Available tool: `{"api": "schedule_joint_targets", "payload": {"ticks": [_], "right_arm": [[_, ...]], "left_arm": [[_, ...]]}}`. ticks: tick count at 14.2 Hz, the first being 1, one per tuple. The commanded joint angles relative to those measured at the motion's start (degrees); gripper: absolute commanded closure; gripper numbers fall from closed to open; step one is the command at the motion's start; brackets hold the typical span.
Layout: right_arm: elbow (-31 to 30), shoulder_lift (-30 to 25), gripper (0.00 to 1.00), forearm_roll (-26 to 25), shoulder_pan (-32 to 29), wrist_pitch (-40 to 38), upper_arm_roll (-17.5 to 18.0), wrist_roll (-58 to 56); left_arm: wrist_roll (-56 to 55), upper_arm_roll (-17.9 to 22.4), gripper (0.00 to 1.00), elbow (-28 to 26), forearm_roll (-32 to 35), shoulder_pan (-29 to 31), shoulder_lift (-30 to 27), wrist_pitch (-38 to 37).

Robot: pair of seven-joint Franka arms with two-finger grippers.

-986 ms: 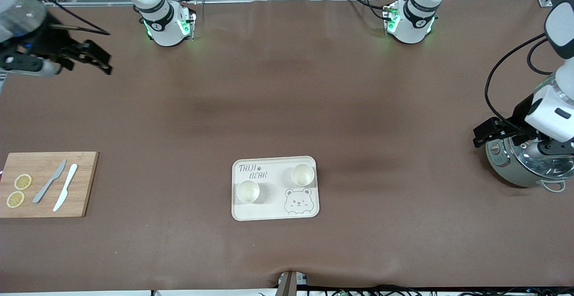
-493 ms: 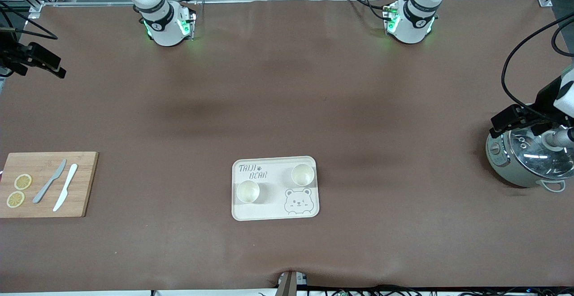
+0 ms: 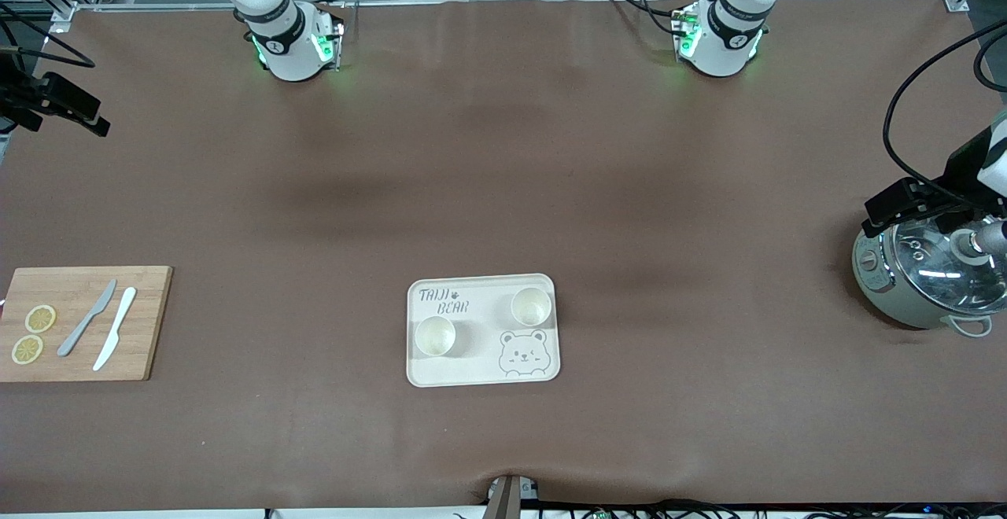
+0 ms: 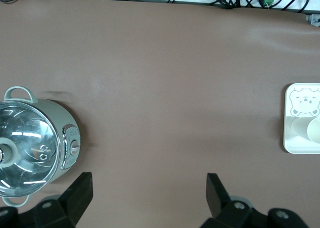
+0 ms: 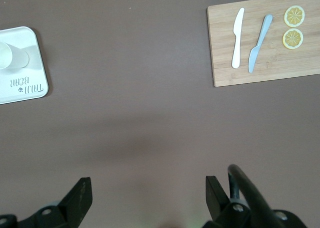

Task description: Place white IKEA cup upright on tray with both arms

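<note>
Two white cups (image 3: 435,336) (image 3: 531,306) stand upright on the tray (image 3: 481,373) on the table (image 3: 503,189), while the left end effector (image 4: 147,193), fingers spread and empty, hangs above the pot (image 3: 924,279) toward the tray's left-arm end and the right end effector (image 5: 147,195), likewise spread, hovers toward the cutting board (image 3: 79,322) end.

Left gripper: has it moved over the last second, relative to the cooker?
Yes. The left gripper has risen and shifted toward the table's end, from beside the cooker at its rim to above its lid edge.
</note>
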Motion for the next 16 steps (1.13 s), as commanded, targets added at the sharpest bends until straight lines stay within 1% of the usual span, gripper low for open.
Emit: {"api": "schedule_joint_targets", "payload": {"ticks": [1,16], "right_arm": [[-0.1,-0.7,0.00,-0.1,-1.1,-0.3,0.7,-0.5],[0.8,-0.3,0.00,0.0,-0.9,-0.3,0.8,-0.6]], "left_arm": [[0.6,0.0,0.00,1.3,0.6,0.2,0.1,-1.3],[0.6,0.1,0.00,1.6,0.6,0.2,0.0,-1.3]]}}
